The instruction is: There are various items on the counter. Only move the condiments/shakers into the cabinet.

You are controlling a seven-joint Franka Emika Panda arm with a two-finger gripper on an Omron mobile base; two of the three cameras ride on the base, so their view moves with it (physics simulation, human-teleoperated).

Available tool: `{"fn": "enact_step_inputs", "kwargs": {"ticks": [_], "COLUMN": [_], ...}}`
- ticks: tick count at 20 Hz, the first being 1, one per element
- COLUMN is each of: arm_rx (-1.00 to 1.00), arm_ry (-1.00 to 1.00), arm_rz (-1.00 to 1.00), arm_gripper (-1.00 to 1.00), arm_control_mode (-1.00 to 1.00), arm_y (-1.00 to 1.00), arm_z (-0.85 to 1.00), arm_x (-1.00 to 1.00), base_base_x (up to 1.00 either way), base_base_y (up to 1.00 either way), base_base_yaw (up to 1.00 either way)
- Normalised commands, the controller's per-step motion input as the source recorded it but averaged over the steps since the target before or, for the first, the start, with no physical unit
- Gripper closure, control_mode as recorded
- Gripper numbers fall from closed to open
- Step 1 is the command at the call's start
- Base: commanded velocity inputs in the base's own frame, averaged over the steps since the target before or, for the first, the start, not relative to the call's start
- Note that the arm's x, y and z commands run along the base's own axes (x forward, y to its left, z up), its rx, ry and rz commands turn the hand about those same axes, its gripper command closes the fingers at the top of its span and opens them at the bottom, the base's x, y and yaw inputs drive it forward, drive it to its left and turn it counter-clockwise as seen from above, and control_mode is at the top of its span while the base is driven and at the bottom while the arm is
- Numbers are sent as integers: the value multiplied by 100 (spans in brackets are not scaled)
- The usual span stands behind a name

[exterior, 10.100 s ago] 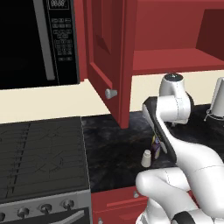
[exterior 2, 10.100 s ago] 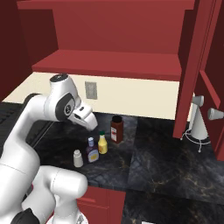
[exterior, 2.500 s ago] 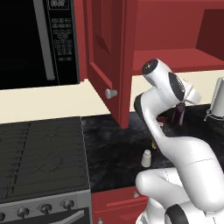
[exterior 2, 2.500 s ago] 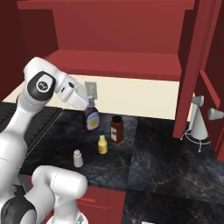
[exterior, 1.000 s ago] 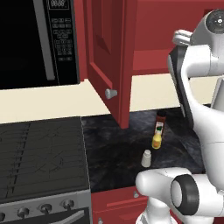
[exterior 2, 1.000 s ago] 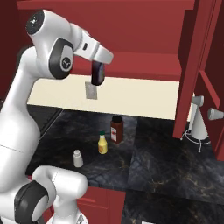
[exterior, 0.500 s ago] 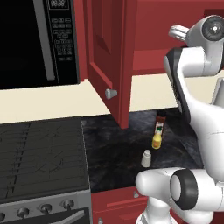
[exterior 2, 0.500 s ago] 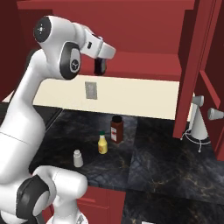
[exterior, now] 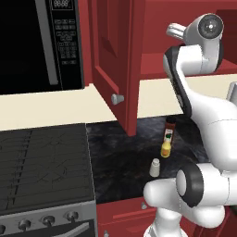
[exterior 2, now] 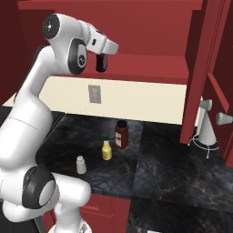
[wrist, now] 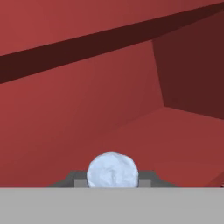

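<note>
Upper left of the right base view: the white arm's two-finger gripper (exterior 2: 101, 61) is raised level with the red shelf of the red wooden wall cabinet (exterior 2: 150, 68), its jaws closed on a small dark purple bottle (exterior 2: 100, 63) hanging just in front of the shelf edge. Hand view, bottom centre: the bottle's rounded pale blue cap (wrist: 113, 171) sits between the dark finger tips (wrist: 70, 178), with red cabinet interior behind.

Lower left of centre, same base view: a tiny white tapered shaker (exterior 2: 81, 164) stands on the black marbled stone counter (exterior 2: 173, 168). Just right of it, a small yellow squeeze bottle with pointed top (exterior 2: 106, 149). Just beside and behind that, a brown jar with a dark lid and white label (exterior 2: 121, 134). All three upright, none touching.

Right edge: the open panelled red cabinet door (exterior 2: 205, 68), with a white stand (exterior 2: 206, 129) on the counter below it.

Left base view, upper left: black microwave (exterior: 41, 44); lower left, grey stove top (exterior: 44, 171); centre, the door's round grey knob (exterior: 117, 98).
</note>
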Motion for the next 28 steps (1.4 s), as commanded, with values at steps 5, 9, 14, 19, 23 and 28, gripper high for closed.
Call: {"fn": "enact_step_inputs", "kwargs": {"ticks": [5, 9, 14, 19, 23, 28], "arm_rx": [0, 0, -3, -5, -5, -4], "arm_ry": [0, 0, 1, 1, 1, 3], "arm_rz": [5, 4, 2, 1, 2, 2], "arm_gripper": [100, 100, 100, 100, 100, 100], "arm_control_mode": [-100, -100, -100, -100, -100, -100], "arm_y": [21, 16, 13, 26, 21, 12], "arm_z": [0, 0, -3, -12, -20, -21], "arm_x": [51, 52, 44, 29, 26, 35], "base_base_x": [0, 0, 0, 0, 0, 0], "base_base_y": [0, 0, 0, 0, 0, 0], "base_base_yaw": [0, 0, 0, 0, 0, 0]}}
